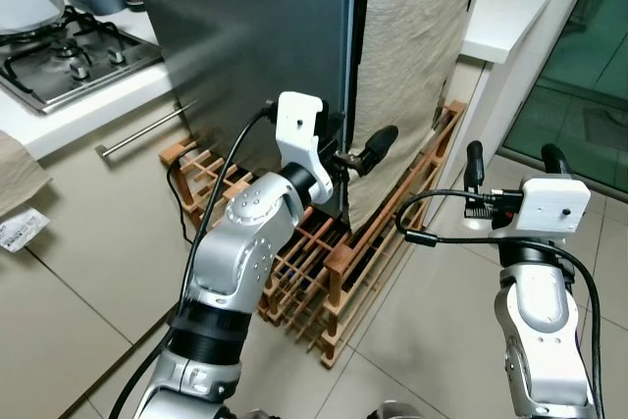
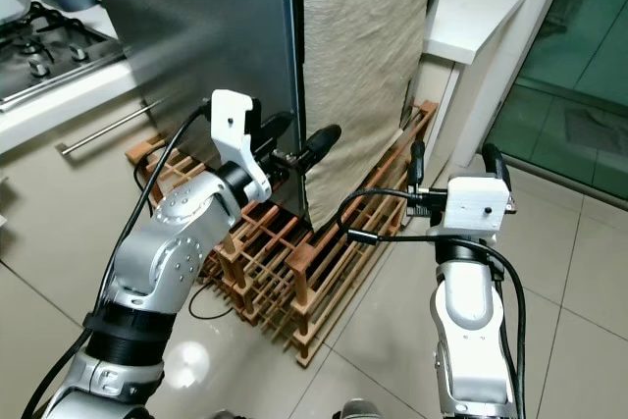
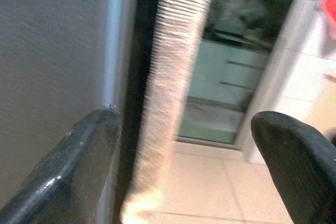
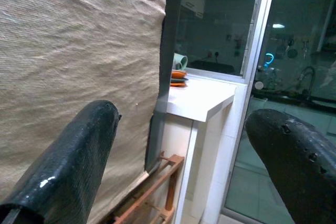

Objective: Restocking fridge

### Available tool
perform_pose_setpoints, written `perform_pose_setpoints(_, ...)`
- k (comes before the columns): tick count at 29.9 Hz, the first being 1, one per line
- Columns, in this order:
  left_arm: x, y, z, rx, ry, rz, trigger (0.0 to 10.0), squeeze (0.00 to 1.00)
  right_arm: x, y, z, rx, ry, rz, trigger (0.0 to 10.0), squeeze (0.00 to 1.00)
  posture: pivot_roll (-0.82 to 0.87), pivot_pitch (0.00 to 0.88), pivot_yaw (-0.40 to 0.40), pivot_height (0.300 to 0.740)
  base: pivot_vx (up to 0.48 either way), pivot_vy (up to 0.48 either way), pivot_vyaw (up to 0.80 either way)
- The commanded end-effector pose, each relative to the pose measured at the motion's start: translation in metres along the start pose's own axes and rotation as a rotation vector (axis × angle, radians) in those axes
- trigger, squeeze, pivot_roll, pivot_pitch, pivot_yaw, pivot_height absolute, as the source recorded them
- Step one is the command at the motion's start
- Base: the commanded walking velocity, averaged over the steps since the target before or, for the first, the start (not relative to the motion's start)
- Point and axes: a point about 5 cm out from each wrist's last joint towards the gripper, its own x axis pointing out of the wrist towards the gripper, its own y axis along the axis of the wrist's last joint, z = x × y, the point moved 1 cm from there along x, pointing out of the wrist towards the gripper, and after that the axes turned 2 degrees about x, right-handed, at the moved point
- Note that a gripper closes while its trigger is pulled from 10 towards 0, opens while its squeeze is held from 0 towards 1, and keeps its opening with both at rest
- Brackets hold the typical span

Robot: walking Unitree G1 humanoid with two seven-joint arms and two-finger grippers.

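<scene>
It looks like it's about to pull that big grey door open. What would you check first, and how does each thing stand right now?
1. Left gripper at the fridge door edge: ok, jaws open astride it in the left wrist view.
2. Firm grip on the door: not ok, jaws not closed yet.
3. Right gripper free: ok, open and holding nothing.
4. Hanging cloth clear of the jaws: cannot tell, it hangs right beside the edge.
5. Wooden rack on the floor out of the door's swing: cannot tell; it sits at the door's foot.

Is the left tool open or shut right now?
Open. The left tool has its two black fingers spread, straddling the fridge door's edge.
</scene>
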Motion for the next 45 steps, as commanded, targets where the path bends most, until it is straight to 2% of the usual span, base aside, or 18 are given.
perform_pose_setpoints(1, 0.004, 0.004, -0.006, 0.023, 0.053, 0.017, 10.0, 0.00, -0.002, -0.002, 0.004, -0.001, -0.009, -0.017, 10.0, 0.44, -0.23, 0.065, 0.061, 0.732, 0.000, 0.000, 0.00)
perform_pose_setpoints(4, 0.010, 0.012, -0.006, -0.004, 0.068, 0.052, 10.0, 0.00, -0.005, -0.002, 0.006, -0.006, -0.011, -0.022, 10.0, 0.43, -0.24, 0.072, 0.061, 0.732, 0.000, 0.000, 0.00)
perform_pose_setpoints(9, 0.014, 0.013, 0.000, -0.034, 0.044, 0.062, 10.0, 0.00, -0.006, -0.002, 0.007, -0.012, -0.014, -0.026, 10.0, 0.43, -0.25, 0.075, 0.059, 0.732, 0.000, 0.000, 0.00)
perform_pose_setpoints(14, 0.026, 0.016, 0.015, -0.106, 0.000, 0.078, 10.0, 0.00, -0.003, -0.001, 0.009, -0.016, -0.014, -0.026, 10.0, 0.43, -0.25, 0.078, 0.057, 0.732, 0.000, 0.000, 0.00)
perform_pose_setpoints(15, 0.026, 0.016, 0.015, -0.106, 0.000, 0.078, 10.0, 0.00, -0.003, -0.001, 0.009, -0.016, -0.014, -0.026, 10.0, 0.43, -0.25, 0.078, 0.057, 0.732, 0.000, 0.000, 0.00)
perform_pose_setpoints(17, 0.026, 0.024, 0.028, -0.132, -0.066, 0.088, 10.0, 0.00, -0.003, 0.000, 0.009, -0.018, -0.015, -0.024, 10.0, 0.43, -0.25, 0.080, 0.058, 0.732, 0.000, 0.000, 0.00)
perform_pose_setpoints(20, 0.023, 0.023, 0.030, -0.120, -0.090, 0.079, 10.0, 0.00, -0.004, 0.000, 0.009, -0.020, -0.018, -0.025, 10.0, 0.43, -0.25, 0.084, 0.061, 0.732, 0.000, 0.000, 0.00)
perform_pose_setpoints(23, 0.011, 0.006, 0.025, -0.071, -0.098, 0.017, 10.0, 0.00, -0.005, -0.001, 0.010, -0.021, -0.023, -0.029, 10.0, 0.43, -0.25, 0.091, 0.064, 0.732, 0.000, 0.000, 0.00)
perform_pose_setpoints(27, 0.001, -0.010, 0.017, -0.067, -0.073, -0.034, 10.0, 0.00, -0.007, -0.002, 0.011, -0.022, -0.027, -0.038, 10.0, 0.43, -0.25, 0.094, 0.063, 0.732, 0.000, 0.000, 0.00)
perform_pose_setpoints(33, -0.001, -0.014, 0.014, -0.054, -0.055, -0.043, 10.0, 0.00, -0.005, -0.004, 0.011, -0.023, -0.032, -0.039, 10.0, 0.43, -0.24, 0.085, 0.064, 0.732, 0.000, 0.000, 0.00)
perform_pose_setpoints(35, -0.003, -0.020, 0.007, -0.020, -0.022, -0.050, 10.0, 0.00, -0.002, -0.002, 0.011, -0.020, -0.034, -0.030, 10.0, 0.43, -0.24, 0.084, 0.065, 0.732, 0.000, 0.000, 0.00)
perform_pose_setpoints(38, -0.002, -0.024, 0.004, -0.031, -0.001, -0.049, 10.0, 0.00, -0.001, -0.002, 0.011, -0.019, -0.036, -0.026, 10.0, 0.43, -0.24, 0.083, 0.066, 0.732, 0.000, 0.000, 0.00)
perform_pose_setpoints(42, 0.000, -0.019, 0.009, -0.046, -0.031, -0.035, 10.0, 0.00, 0.000, -0.002, 0.010, -0.019, -0.037, -0.023, 10.0, 0.43, -0.24, 0.083, 0.068, 0.732, 0.000, 0.000, 0.00)
perform_pose_setpoints(45, -0.009, -0.017, 0.003, -0.025, -0.044, -0.035, 10.0, 0.00, 0.000, 0.001, 0.009, -0.016, -0.035, -0.014, 10.0, 0.43, -0.24, 0.086, 0.076, 0.732, 0.000, 0.000, 0.00)
